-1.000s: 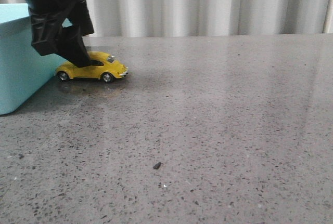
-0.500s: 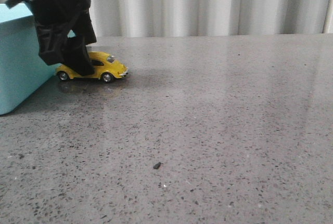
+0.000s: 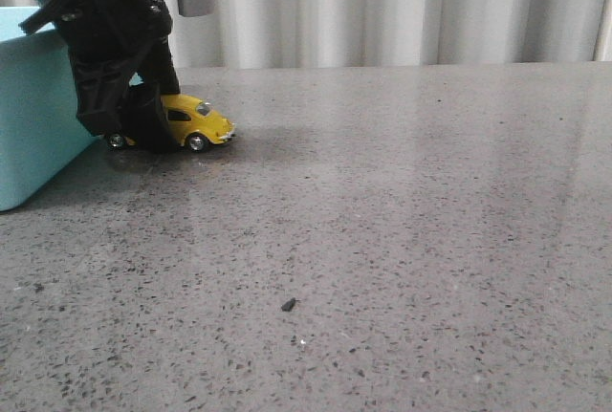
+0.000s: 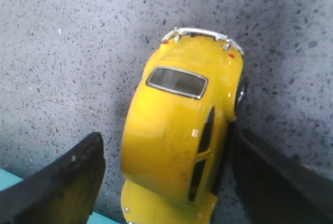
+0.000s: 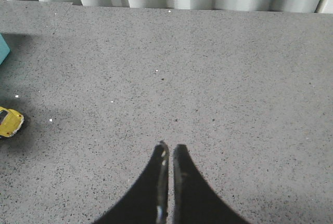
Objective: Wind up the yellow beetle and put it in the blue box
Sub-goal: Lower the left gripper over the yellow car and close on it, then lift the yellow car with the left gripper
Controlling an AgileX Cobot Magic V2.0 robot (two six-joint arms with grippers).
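Note:
The yellow beetle (image 3: pixel 198 123) stands on the grey table right beside the blue box (image 3: pixel 33 116), nose pointing left. My left gripper (image 3: pixel 140 128) is down over its front half, which it hides in the front view. In the left wrist view the beetle (image 4: pixel 177 130) lies between the open jaws of the left gripper (image 4: pixel 167 148). One finger (image 4: pixel 260 177) is against the car's side. The other finger (image 4: pixel 67 182) stands a small gap away. My right gripper (image 5: pixel 169 148) is shut and empty above bare table. The beetle (image 5: pixel 9 121) shows far off at that view's edge.
A small dark speck (image 3: pixel 288 305) lies on the table (image 3: pixel 411 202) towards the front. A white curtain (image 3: pixel 402 6) hangs behind the table's far edge. A sliver of the box (image 4: pixel 8 178) shows by the left fingers, and its corner (image 5: pixel 2 47) shows in the right wrist view.
My left gripper has come down lower over the beetle's front, covering more of it. The beetle and the box have not moved.

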